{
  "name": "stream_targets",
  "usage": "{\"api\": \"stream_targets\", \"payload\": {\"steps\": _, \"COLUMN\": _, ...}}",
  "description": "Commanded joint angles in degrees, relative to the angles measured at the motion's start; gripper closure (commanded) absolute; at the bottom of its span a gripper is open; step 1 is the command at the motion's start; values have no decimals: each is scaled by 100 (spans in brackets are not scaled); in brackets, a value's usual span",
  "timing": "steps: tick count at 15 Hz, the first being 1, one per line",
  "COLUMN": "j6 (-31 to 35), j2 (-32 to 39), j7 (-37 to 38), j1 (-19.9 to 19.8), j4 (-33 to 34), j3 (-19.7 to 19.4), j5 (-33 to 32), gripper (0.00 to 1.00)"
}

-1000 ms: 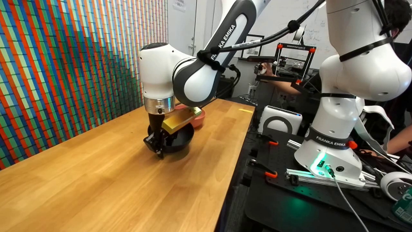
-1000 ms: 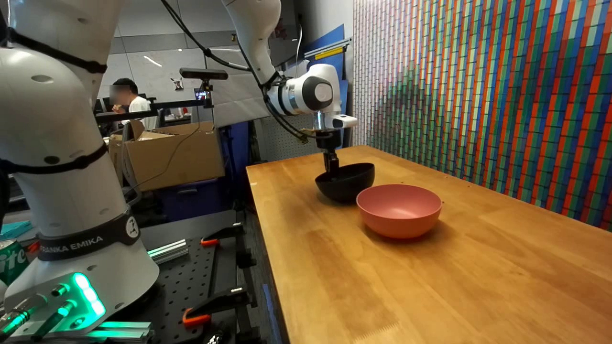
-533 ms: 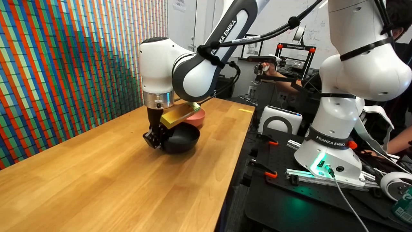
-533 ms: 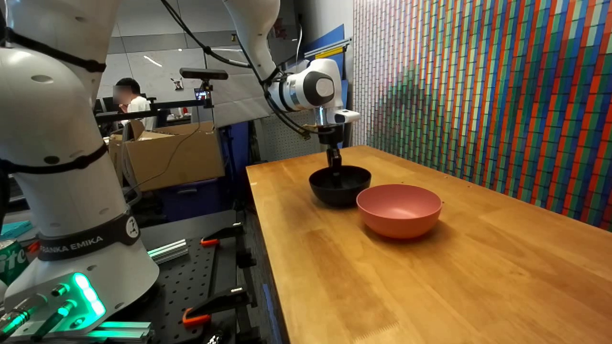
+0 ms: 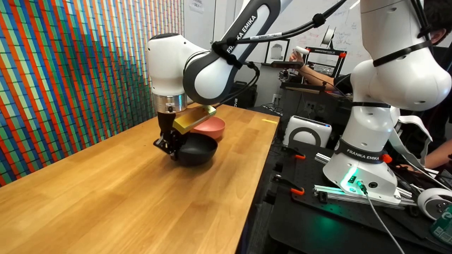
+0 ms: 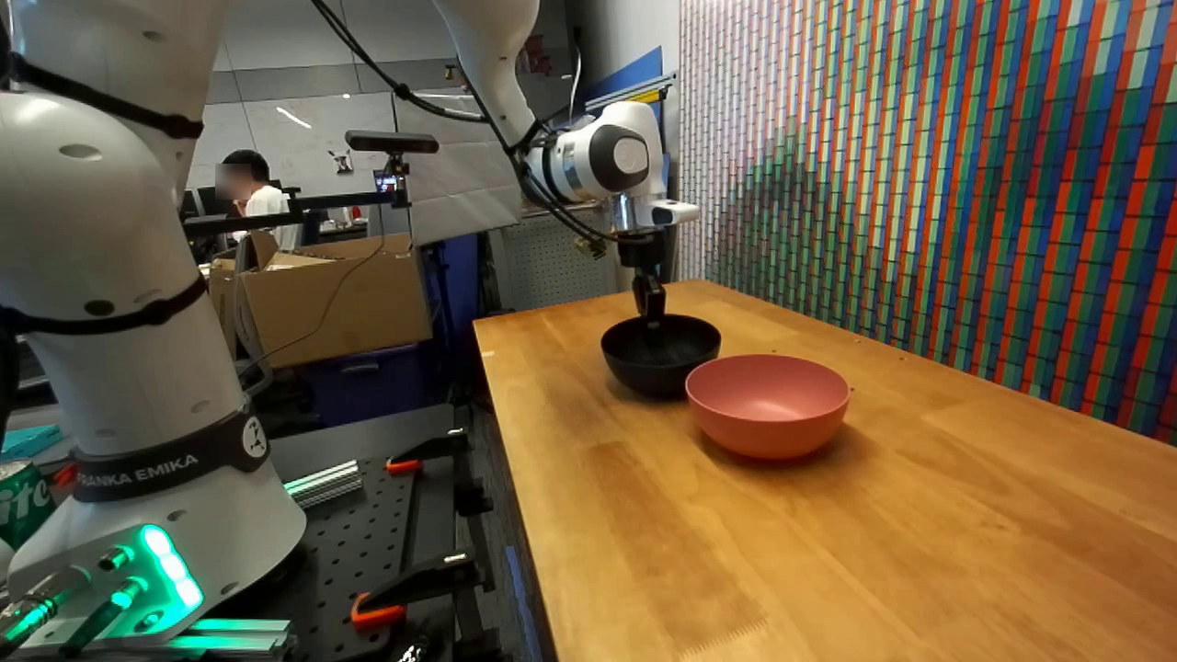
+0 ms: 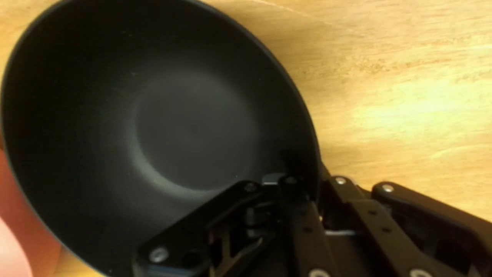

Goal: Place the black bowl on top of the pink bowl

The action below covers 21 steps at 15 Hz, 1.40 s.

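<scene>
Above the table (image 5: 127, 197), in an exterior view, the gripper (image 5: 176, 150) pinches the black bowl (image 5: 198, 151) by its rim. In an exterior view, that bowl is just beside the pink bowl (image 6: 768, 409); contact with the table cannot be determined. Wrist view: one finger (image 7: 295, 190) inside the rim, one outside.

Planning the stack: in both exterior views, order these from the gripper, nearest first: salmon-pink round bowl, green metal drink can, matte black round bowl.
1. Matte black round bowl: gripped at its rim by the gripper.
2. Salmon-pink round bowl: beside the black bowl, on the wooden table.
3. Green metal drink can: beside the white robot base, at the picture's edge.
</scene>
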Motion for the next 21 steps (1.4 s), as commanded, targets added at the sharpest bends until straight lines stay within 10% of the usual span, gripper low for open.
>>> {"api": "stream_targets", "payload": {"steps": 1, "j6": -464, "j2": -68, "j7": -251, "j1": -18, "j4": 426, "j3": -137, "j5": -99, "gripper": 95}}
{"api": "stream_targets", "payload": {"steps": 21, "j6": -1666, "j2": -144, "j7": -440, "j1": -442, "j4": 1679, "j3": -632, "j5": -684, "gripper": 95}}
